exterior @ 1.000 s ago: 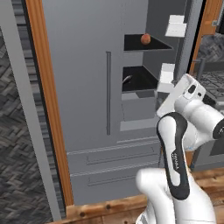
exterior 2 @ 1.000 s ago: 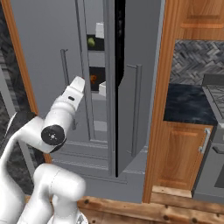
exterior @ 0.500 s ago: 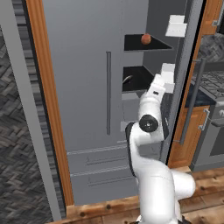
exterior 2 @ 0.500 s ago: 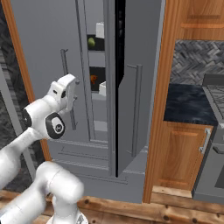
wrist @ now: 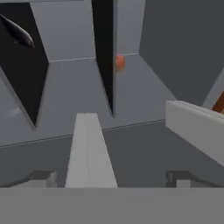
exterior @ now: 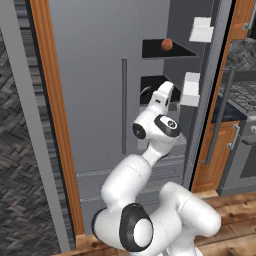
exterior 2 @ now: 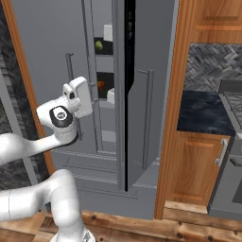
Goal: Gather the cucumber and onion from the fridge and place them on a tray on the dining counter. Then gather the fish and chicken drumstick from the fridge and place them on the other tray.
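Arm swung left, raised toward fridge (exterior: 100,75) shelves, gripper (wrist: 111,177) spread wide, empty, onion (exterior: 167,44) beyond.

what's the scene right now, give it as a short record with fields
fridge: left door shut, right door swung open
onion: on an upper black shelf inside the open side
green round item: on an upper shelf, seen through the door gap
door bins: white, on the inside of the open door
gripper: open, empty, pointed into the fridge interior
dark fish-shaped item: on a black shelf, seen from the hand view
arm: raised in front of the fridge opening
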Available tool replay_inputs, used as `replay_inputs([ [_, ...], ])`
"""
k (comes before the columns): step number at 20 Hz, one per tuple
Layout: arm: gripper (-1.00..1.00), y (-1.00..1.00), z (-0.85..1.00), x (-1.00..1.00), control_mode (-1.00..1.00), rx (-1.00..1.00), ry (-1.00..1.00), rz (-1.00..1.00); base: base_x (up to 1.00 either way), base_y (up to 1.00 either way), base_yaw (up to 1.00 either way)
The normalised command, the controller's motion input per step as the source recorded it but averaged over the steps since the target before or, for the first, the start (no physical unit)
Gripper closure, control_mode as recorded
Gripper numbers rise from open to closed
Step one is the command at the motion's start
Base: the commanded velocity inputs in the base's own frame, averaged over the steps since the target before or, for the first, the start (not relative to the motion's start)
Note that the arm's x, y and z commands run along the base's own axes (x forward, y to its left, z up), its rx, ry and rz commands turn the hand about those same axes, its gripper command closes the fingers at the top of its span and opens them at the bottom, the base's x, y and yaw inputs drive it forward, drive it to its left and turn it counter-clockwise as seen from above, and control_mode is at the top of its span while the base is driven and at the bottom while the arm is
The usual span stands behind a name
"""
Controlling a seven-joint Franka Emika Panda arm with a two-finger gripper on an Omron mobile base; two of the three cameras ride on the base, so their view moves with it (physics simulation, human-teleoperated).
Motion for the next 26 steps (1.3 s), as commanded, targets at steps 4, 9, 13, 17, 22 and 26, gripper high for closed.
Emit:
replay_inputs([
  [4,-1.0,-0.24,0.0,0.11,-1.0,0.01,0.03,-0.09,0.0,0.0,0.0],
  [9,-1.0,-0.24,0.27,0.18,-1.0,0.07,0.04,-0.05,0.0,0.0,0.0],
  [13,-1.0,-0.02,0.7,0.29,-1.0,0.08,0.05,-0.04,0.0,0.0,0.0],
  [17,-1.0,0.0,0.67,0.14,-1.0,0.07,0.03,-0.11,0.0,0.0,0.0],
  [22,-1.0,-0.02,0.59,0.07,-1.0,0.03,0.11,-0.18,0.0,0.0,0.0],
  [26,-1.0,-0.33,0.37,0.0,-1.0,0.0,0.16,-0.19,0.0,0.0,0.0],
])
